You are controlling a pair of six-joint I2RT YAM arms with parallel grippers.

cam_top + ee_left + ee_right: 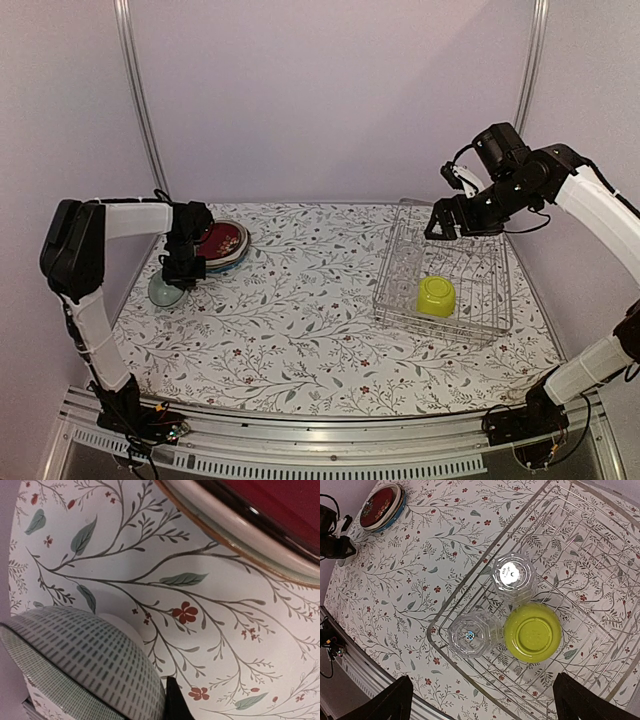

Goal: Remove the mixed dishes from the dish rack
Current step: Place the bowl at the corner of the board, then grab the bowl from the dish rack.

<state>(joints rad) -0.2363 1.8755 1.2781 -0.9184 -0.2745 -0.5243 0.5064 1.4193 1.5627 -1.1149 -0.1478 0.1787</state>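
At the left side of the top view, the left fingers (175, 702) were closed narrow on the wall of the small whitish bowl (85, 665). Its outside carried rows of little grey dashes and a dark line at the rim. Only one dark finger showed in the left wrist view, and it touched the bowl. The bowl was low over the flowered worktop (300, 320), just beside a stack of plates; whether it touched the worktop I could not tell. On top of this stack lay the red floral plate (222, 240), and the rim of the pale blue-green plate (402, 506) showed under it.

At the right side, the right fingers (395, 702) stood wide apart and held nothing, above the dish rack (480, 270). Inside the rack, in the lower part of it in the top view, the lime-green bowl (532, 632) stood upside down. Two clear drinking glasses (514, 577) were beside it in the right wrist view: one just above the bowl, and the second glass (472, 635) at its left.
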